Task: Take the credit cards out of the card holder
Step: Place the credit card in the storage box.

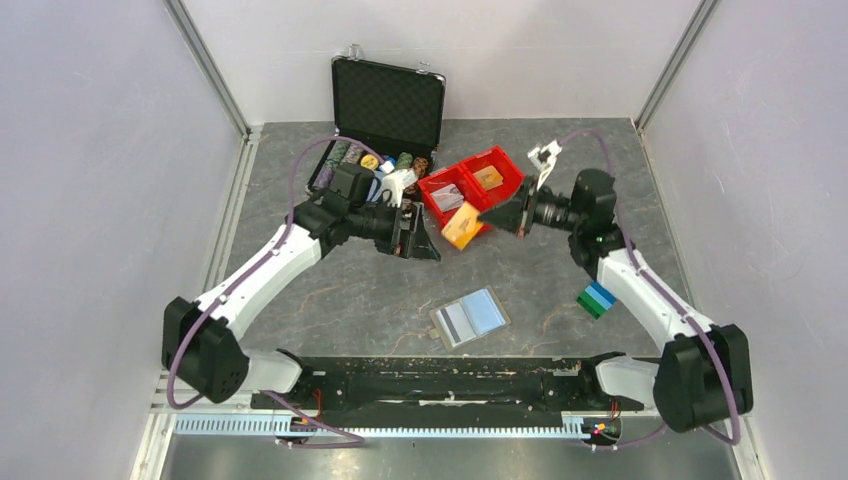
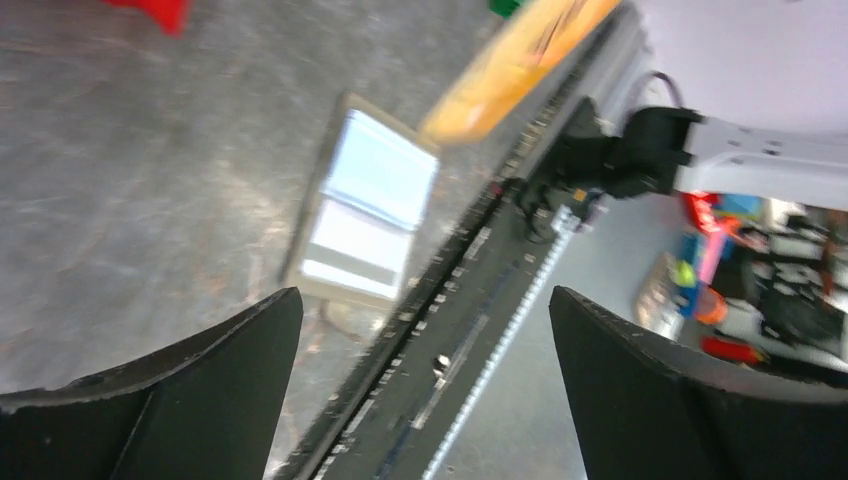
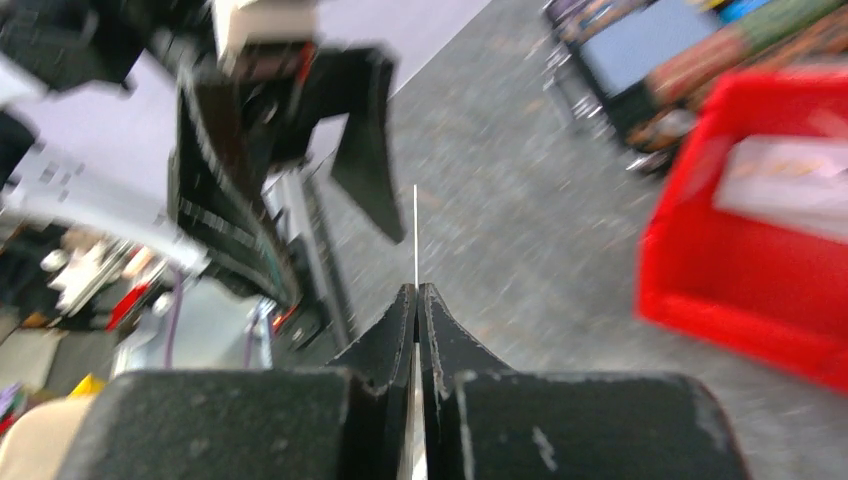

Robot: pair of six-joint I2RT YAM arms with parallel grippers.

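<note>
My right tool (image 1: pixel 492 216) is clamped shut on the orange-yellow credit card (image 1: pixel 462 226), which hangs in the air above the surface (image 1: pixel 330 290), just in front of the red bins (image 1: pixel 470 185). The right wrist view shows the card edge-on, pinched at one end only. My left tool (image 1: pixel 418 238) stands wide apart, holding nothing, with its fingers right beside the card's free end.

That closeness is my main worry. If either arm swings carelessly, the left fingers could clip the card and lever it out of so narrow a pinch. It could then fall into a bin.

The card holder (image 1: pixel 470 318) lies open and unheld near the front rail, so any brush would slide it. The blue and teal-green cards (image 1: pixel 597 299) lie beside my right arm. I cannot tell whether a card remains inside the holder.
</note>
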